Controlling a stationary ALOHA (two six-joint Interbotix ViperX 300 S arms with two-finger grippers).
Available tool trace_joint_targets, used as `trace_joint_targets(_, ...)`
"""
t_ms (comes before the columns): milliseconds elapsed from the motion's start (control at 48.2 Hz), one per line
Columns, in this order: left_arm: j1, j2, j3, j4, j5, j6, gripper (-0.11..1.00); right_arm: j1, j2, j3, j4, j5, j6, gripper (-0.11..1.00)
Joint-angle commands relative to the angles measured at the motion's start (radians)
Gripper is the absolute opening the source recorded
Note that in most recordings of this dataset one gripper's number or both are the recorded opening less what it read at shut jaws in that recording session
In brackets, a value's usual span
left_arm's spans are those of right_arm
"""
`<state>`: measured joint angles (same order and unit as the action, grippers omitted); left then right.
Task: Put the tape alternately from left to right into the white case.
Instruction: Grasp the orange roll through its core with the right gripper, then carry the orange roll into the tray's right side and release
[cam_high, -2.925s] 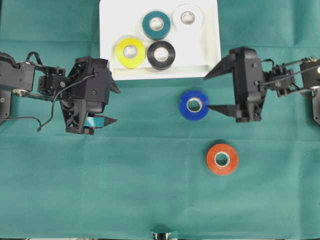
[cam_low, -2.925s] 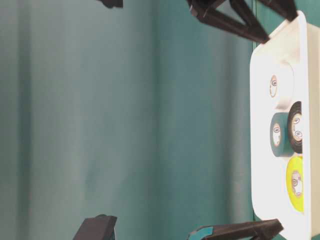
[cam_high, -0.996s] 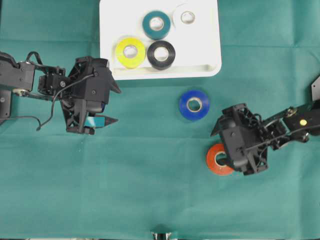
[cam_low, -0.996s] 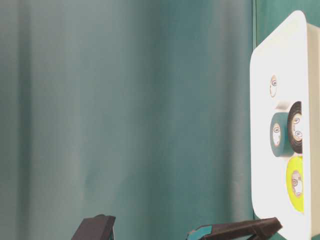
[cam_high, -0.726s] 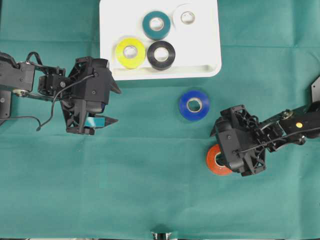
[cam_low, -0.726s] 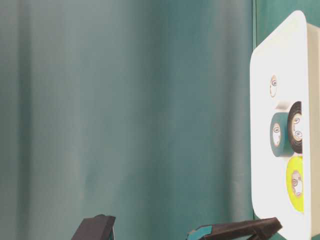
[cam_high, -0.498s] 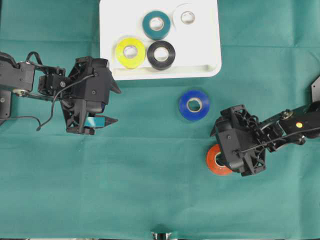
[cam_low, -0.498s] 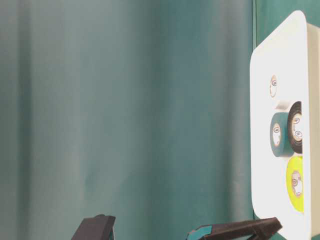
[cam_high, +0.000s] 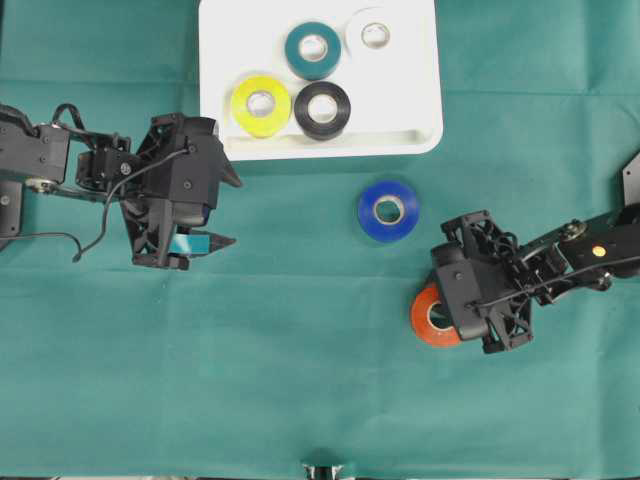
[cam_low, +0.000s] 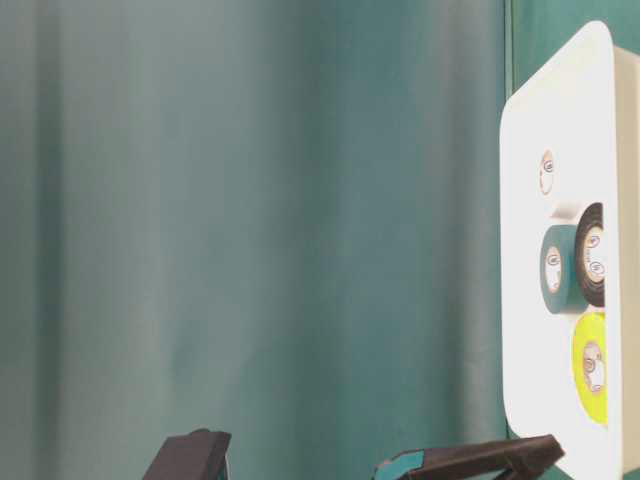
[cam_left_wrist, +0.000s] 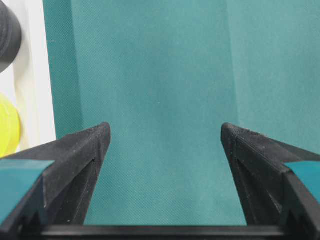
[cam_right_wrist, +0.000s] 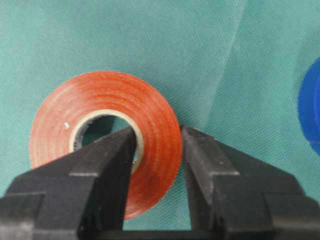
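The white case (cam_high: 400, 100) at the top holds the yellow (cam_high: 261, 104), teal (cam_high: 313, 49), white (cam_high: 375, 34) and black (cam_high: 323, 108) tape rolls. A blue roll (cam_high: 389, 210) lies flat on the green cloth below the case. Further down to the right lies the orange-red roll (cam_high: 425, 318). My right gripper (cam_right_wrist: 157, 137) is shut on the orange-red roll (cam_right_wrist: 100, 125), one finger inside the core and the other outside the ring wall. At the left, my left gripper (cam_high: 233, 212) hangs open over bare cloth with nothing between its fingers (cam_left_wrist: 90, 150).
Green cloth covers the whole table. In the left wrist view the case rim (cam_left_wrist: 37, 75) and the edges of the yellow roll (cam_left_wrist: 7, 125) and black roll (cam_left_wrist: 7, 35) show at the left. The blue roll (cam_right_wrist: 310, 105) lies just up and to the left of my right gripper.
My right gripper has gone from wide open to shut on the orange-red roll's wall, nudging the roll slightly left. The left arm has not moved.
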<state>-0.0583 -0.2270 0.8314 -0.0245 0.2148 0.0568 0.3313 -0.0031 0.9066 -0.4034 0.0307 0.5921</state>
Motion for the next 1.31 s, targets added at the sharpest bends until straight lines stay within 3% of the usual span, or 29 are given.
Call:
trace_joint_targets(0, -0.003, -0.012, -0.011, -0.002, -0.008, -0.002, 0.91, 0.0, -0.023, -0.015, 0.002, -0.003, 0.002, 0.01)
trace_joint_targets(622, -0.003, -0.011, -0.011, -0.002, -0.008, -0.002, 0.91, 0.0, -0.149, -0.017, 0.002, -0.002, 0.002, 0.01)
trace_joint_targets(892, -0.003, -0.012, -0.008, -0.002, -0.006, -0.002, 0.91, -0.009, -0.152, -0.031, -0.002, 0.066, -0.002, 0.01)
trace_joint_targets(1079, -0.005, -0.011, -0.005, -0.002, -0.008, -0.002, 0.91, -0.051, -0.152, -0.051, -0.005, 0.1, -0.002, 0.01)
trace_joint_targets(1286, -0.012, -0.011, -0.002, -0.002, -0.011, -0.002, 0.91, -0.149, -0.152, -0.078, -0.006, 0.123, -0.003, 0.01)
